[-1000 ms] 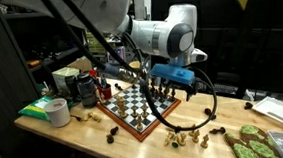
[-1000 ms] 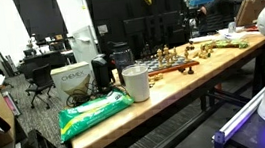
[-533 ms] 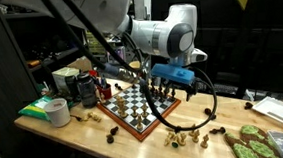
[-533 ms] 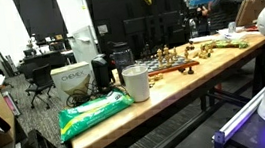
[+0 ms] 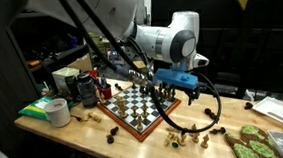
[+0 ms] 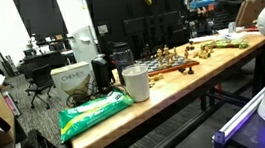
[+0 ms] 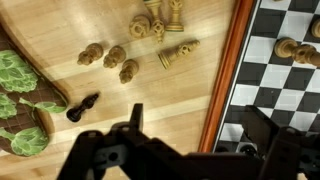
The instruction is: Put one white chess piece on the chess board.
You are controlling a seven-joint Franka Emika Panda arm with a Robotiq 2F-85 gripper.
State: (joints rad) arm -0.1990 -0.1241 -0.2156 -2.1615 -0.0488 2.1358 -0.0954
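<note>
Board: black-white checks, reddish-brown frame. Laid flat mid-table. Square, so no long axis; seen corner-on in exterior view, one corner pointed toward camera. In wrist view, frame side run top to bottom. Pale pieces strewn just beside frame. Gripper poised over frame, jaws spread wide, nothing gripped.

One word can be read, seemingly "CHEMEX", on the pale box — nothing else is legible.
</note>
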